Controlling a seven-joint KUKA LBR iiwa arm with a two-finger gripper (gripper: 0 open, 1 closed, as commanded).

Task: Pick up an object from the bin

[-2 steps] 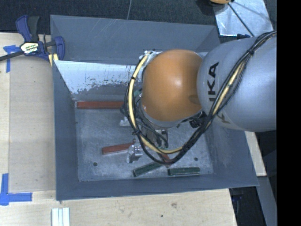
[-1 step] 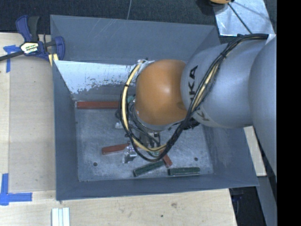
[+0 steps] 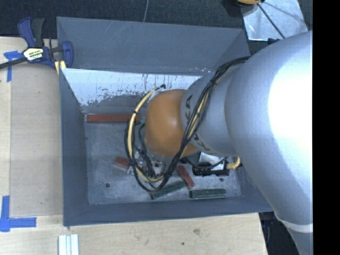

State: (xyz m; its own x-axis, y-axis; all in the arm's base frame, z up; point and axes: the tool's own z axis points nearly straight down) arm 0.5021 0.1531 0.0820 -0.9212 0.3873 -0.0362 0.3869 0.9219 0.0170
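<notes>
My gripper (image 3: 142,162) is low in the middle of the bin, under the orange cover and partly hidden by looped cables. A small reddish-brown piece (image 3: 122,163) lies flat just to its left. A dark green stick (image 3: 169,190) lies slanted on the floor just in front of it. A short reddish-brown block (image 3: 186,177) rests to its right, close to the green stick's upper end.
A long reddish-brown bar (image 3: 109,119) lies along the back wall at the left. A dark green flat bar (image 3: 208,194) sits by the front wall at the right. A black and yellow item (image 3: 212,168) and something white (image 3: 210,158) lie under the arm.
</notes>
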